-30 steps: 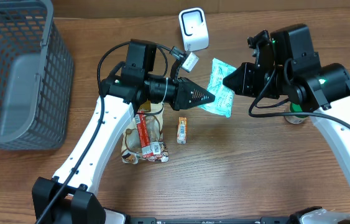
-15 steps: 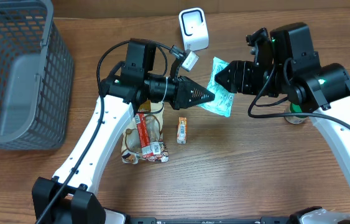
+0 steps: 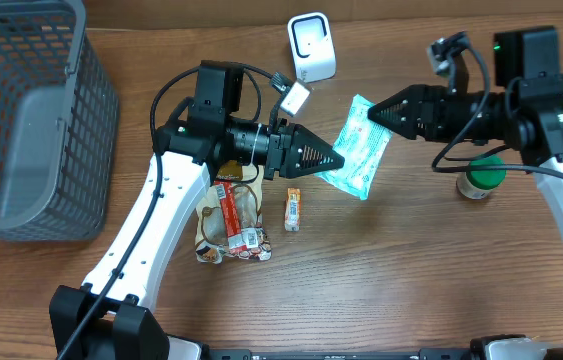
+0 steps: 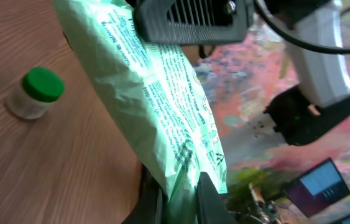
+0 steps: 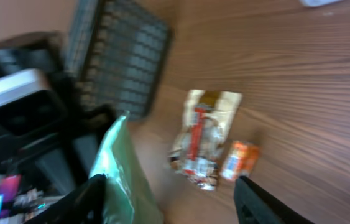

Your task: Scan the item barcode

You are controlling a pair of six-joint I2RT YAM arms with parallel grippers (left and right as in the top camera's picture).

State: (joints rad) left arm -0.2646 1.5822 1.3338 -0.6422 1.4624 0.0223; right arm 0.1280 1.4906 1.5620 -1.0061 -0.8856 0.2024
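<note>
The item is a pale green printed packet (image 3: 361, 145), held up off the table between the two arms. My left gripper (image 3: 339, 160) is shut on its lower left edge. In the left wrist view the packet (image 4: 162, 93) rises from the closed jaws of my left gripper (image 4: 181, 199). My right gripper (image 3: 381, 113) stands open just right of the packet's top corner and holds nothing. The right wrist view shows the packet (image 5: 122, 174) beside the left finger of the right gripper (image 5: 168, 202). A white scanner-like box (image 3: 311, 45) stands at the back. No barcode can be made out.
A grey mesh basket (image 3: 21, 120) stands at the left. A brown snack pack (image 3: 231, 215) and a small orange box (image 3: 293, 208) lie under the left arm. A green-lidded jar (image 3: 483, 180) stands under the right arm.
My right gripper has opened, let go of the green packet and drawn back to the right. The left gripper keeps hold of the packet, which has shifted slightly.
</note>
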